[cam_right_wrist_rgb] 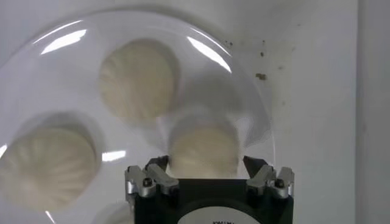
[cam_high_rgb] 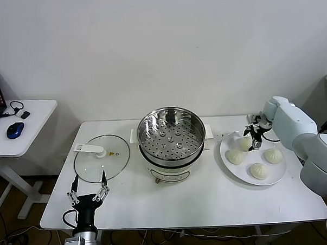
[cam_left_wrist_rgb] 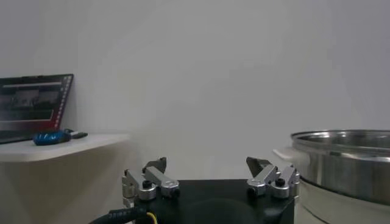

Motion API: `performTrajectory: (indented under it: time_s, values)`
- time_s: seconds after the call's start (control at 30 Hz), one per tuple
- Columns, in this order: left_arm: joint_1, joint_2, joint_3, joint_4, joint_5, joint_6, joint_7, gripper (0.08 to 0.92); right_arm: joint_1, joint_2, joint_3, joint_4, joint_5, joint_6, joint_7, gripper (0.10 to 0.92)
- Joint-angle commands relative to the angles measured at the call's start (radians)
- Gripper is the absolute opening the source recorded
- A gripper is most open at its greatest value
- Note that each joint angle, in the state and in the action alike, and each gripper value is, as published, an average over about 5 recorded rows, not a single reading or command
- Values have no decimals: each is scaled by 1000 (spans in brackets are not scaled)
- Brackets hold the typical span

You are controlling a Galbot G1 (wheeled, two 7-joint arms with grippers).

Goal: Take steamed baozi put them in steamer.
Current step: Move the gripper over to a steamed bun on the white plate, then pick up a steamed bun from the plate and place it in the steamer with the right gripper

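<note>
Four cream-white baozi lie on a white plate at the right: one at the back, one at the left, one at the right, one at the front. My right gripper hangs open just over the back baozi; in the right wrist view its jaws stand either side of that bun, with others beside it. The steel steamer stands at the table's middle, its perforated tray empty. My left gripper is open and parked at the front left.
A round glass lid with a white handle lies left of the steamer. A side table with a blue mouse and a laptop stands far left. The steamer's wall shows in the left wrist view.
</note>
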Motion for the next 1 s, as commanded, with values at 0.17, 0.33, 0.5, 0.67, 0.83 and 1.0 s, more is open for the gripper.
performTrajectory:
  time_s: [0.17,0.33,0.5,0.67,0.83,1.0]
  values:
    - [-1,-1,-3,-2,-2,2,0,823,1,3,18,-7,-17,-4,3,591]
    - [-3,-3,-4,-4,-2,5,0,823,26,-24,-18,38,15,-12,-10,586]
    - [-2,-5,-5,-10,-1,10,1,823,100,-115,-218,215,212,-62,-24,587]
    - [-5,-5,-10,-12,-2,17,2,823,269,-233,-499,507,452,-138,-12,598]
    - [-13,-5,-15,-11,-8,24,3,823,515,-286,-750,721,667,-199,24,597]
    - [-19,-3,-14,-6,-14,25,4,823,735,-304,-911,929,771,-209,35,599]
